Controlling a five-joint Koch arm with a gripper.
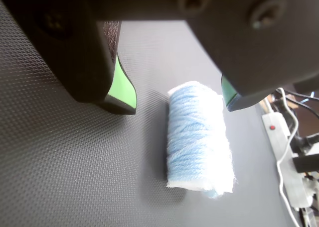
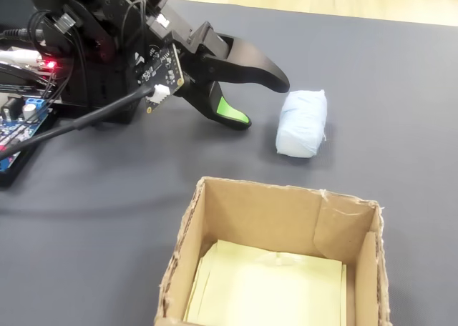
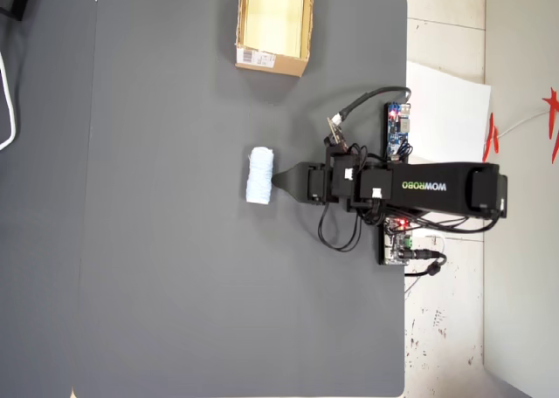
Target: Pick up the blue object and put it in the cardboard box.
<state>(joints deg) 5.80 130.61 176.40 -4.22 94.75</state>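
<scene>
so far nothing is grasped: the fingers (image 1: 182, 105) are spread open, just short of the blue roll (image 1: 199, 137), which lies on its side on the tabletop (image 3: 157, 241). pickup and drop remain. the cardboard box (image 3: 272, 59) stands well apart, open; no obstruction is seen between.

What I count on the mat

I see one blue object (image 3: 259, 176), one cardboard box (image 3: 298, 64), one gripper (image 3: 278, 181), and two circuit boards (image 3: 397, 129) beside the arm.
</scene>
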